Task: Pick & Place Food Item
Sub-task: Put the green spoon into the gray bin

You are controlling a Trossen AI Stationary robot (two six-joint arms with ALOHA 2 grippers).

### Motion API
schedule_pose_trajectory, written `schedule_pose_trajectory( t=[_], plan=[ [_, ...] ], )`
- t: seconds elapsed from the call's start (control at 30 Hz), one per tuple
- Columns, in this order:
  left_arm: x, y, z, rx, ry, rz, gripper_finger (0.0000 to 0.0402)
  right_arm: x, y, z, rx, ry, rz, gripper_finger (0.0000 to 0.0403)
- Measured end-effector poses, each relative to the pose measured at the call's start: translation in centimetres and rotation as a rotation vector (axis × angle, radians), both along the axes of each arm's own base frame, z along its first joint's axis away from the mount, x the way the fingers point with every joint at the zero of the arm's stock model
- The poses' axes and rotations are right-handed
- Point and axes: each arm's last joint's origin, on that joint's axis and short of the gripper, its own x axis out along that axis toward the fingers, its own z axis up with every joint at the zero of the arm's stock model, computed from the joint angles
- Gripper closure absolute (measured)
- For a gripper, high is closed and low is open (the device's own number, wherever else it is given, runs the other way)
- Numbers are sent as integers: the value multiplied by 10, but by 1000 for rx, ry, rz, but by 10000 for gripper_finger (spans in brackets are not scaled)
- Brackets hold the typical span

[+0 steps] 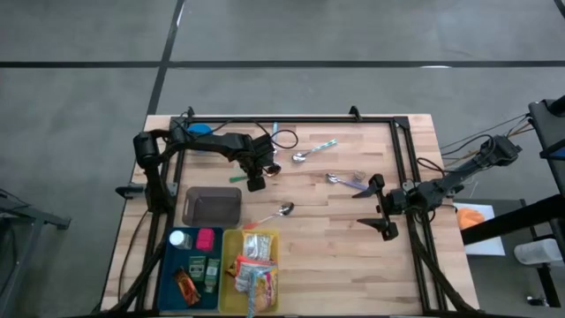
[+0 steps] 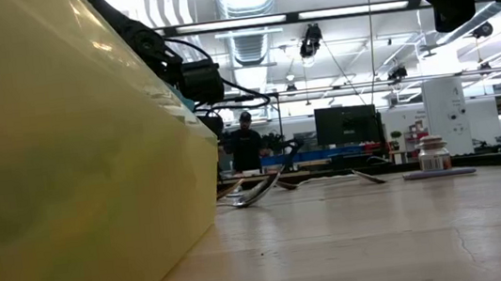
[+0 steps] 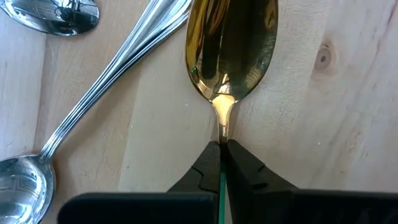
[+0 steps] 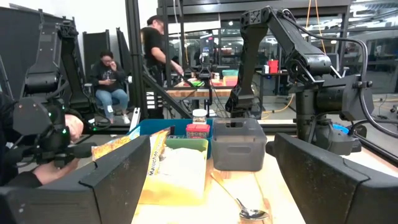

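My left claw (image 3: 221,163) is clamped tight on the thin neck of a gold spoon (image 3: 231,50), just below the bowl, with the spoon lying flat on the bench (image 3: 311,124). That narrow pinch worries me: the stem is slim and slick, so on a lift I expect the bowl end could swing or slide out of the tips.

Just beside it lies a silver spoon (image 3: 93,93), its handle angled close to the gold bowl; a sideways drag might knock it.

A spoon is not food. The food packets sit in the yellow bin (image 1: 250,281) and blue bin (image 1: 192,272) at the near edge, beside a grey box (image 1: 212,206), well apart from this claw. If I carry on, I may move the wrong thing.

My right claw (image 1: 382,208) hangs wide open and empty over the right side, near another spoon (image 1: 346,181), out of the way.
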Motion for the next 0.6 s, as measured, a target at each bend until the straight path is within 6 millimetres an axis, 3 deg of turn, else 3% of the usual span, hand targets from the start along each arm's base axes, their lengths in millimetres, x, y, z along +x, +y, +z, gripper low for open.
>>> schedule_pose_trajectory(
  t=[0.23, 0.6],
  plan=[
    [-4, 0, 11, 41, -11, 8, 398, 0, 0, 0, 0, 0, 0, 64],
    [-18, -3, 69, 192, -87, 1, 398, 0, 0, 0, 0, 0, 0, 64]
  ],
)
